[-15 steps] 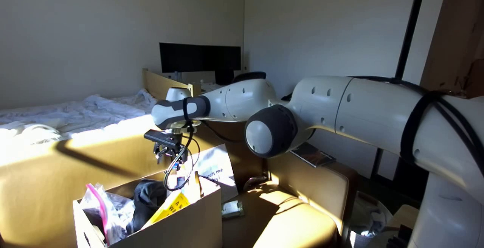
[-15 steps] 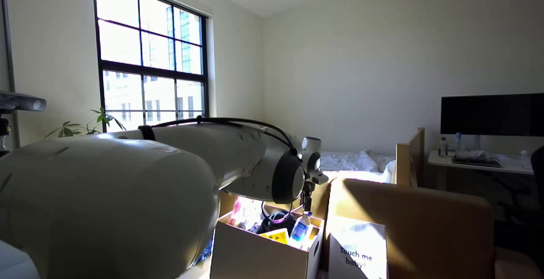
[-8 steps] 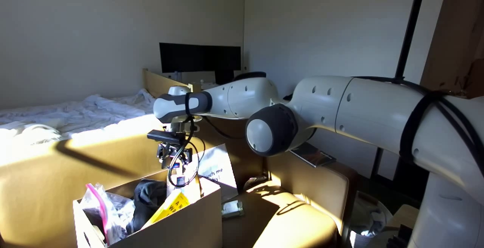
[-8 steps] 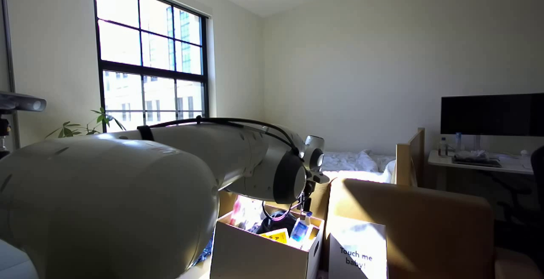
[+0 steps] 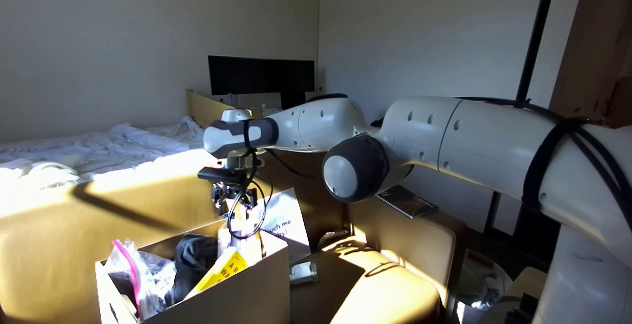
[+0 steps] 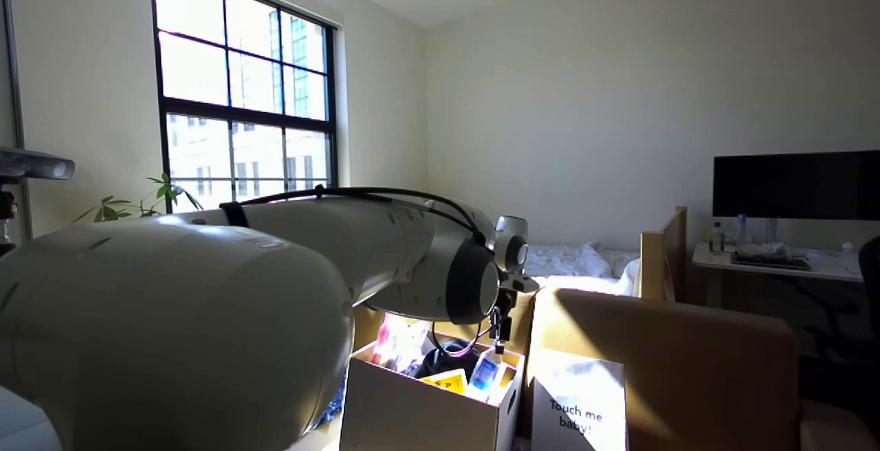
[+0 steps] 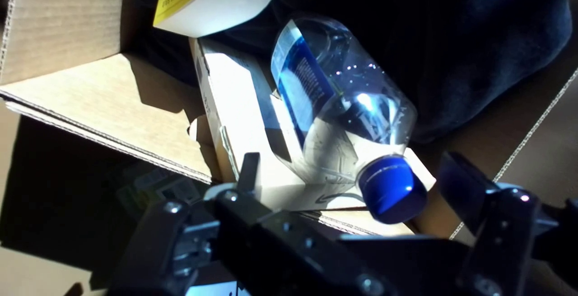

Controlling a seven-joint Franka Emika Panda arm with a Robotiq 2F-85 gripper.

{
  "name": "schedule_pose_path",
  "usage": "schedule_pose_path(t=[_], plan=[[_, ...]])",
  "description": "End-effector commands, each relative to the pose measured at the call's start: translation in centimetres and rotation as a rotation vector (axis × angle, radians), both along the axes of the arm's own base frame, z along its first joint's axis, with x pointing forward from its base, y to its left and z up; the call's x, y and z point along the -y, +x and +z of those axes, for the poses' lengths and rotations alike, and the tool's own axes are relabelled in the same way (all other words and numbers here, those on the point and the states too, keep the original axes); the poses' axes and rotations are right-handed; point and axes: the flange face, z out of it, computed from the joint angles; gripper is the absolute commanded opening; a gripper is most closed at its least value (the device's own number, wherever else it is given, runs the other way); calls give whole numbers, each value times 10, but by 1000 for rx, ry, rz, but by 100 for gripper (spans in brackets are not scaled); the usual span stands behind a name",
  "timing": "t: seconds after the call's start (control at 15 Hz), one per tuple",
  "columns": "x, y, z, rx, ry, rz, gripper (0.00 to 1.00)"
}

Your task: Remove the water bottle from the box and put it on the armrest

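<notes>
The claw (image 7: 353, 169) hangs with its jaws spread wide over a clear water bottle (image 7: 352, 102), whose blue cap (image 7: 393, 190) shows between the fingers (image 7: 249, 173) with a gap on either side. The bottle leans beside a white carton (image 7: 235, 111) and dark cloth (image 7: 451, 39), inside an open cardboard box (image 5: 237, 284). Behind the box stands a sunlit tan couch (image 5: 44, 245), a notebook (image 5: 407, 201) lying on its armrest (image 5: 414, 240); farther back are a rumpled bed (image 5: 123, 139) and a black monitor (image 5: 261, 74). The foot of the box is cut off in both exterior views, and whether the cap sits level with the fingertips is hard to tell.
</notes>
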Motion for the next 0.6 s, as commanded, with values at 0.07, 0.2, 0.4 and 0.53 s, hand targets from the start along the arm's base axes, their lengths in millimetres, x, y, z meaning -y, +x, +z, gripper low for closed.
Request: schedule_pose_path(t=[0.07, 0.2, 0.4, 0.53], plan=[[2, 2, -2, 19, -21, -2, 100], [1, 2, -5, 21, -18, 6, 100], [0, 1, -11, 29, -25, 9, 100], [-1, 1, -15, 38, -38, 8, 100]])
